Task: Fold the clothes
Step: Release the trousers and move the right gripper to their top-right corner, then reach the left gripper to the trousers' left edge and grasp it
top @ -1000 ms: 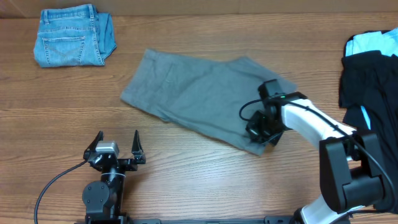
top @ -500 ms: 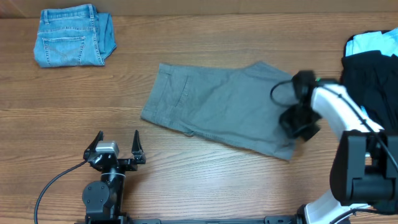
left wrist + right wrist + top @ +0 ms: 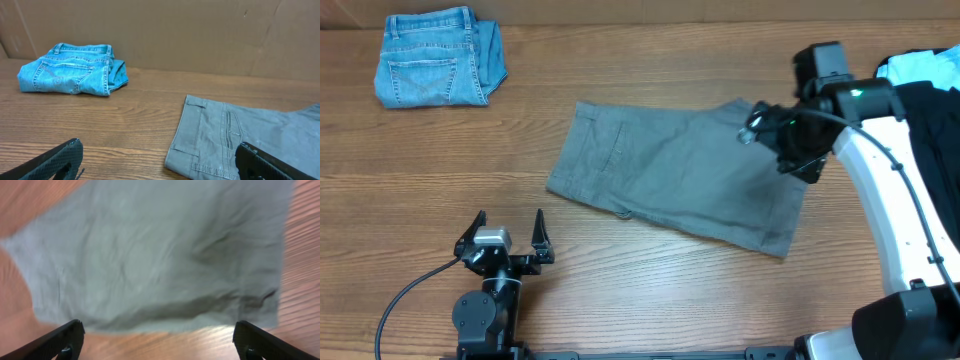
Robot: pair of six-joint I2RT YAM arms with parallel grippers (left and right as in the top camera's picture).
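Observation:
The clothes (image 3: 680, 175), a plain grey shorts-like garment with a slit pocket, lie spread flat across the middle of the table. My right gripper (image 3: 798, 160) hovers over their right end with its jaws wide open and nothing in them. In the right wrist view the grey clothes (image 3: 160, 255) fill the frame below the open right gripper (image 3: 157, 330), blurred by motion. My left gripper (image 3: 510, 228) rests open near the front left, short of the garment. From the left wrist, the clothes (image 3: 250, 135) show their pocket edge ahead and right of the left gripper (image 3: 157, 150).
Folded blue denim jeans (image 3: 438, 58) sit at the far left corner, also seen as jeans (image 3: 75, 70) from the left wrist. A pile of black and light-blue garments (image 3: 920, 110) lies at the right edge. A cardboard wall (image 3: 200, 35) backs the table.
The right gripper dragged the clothes to the right, then opened, let go and lifted toward the far right. The left arm has not moved.

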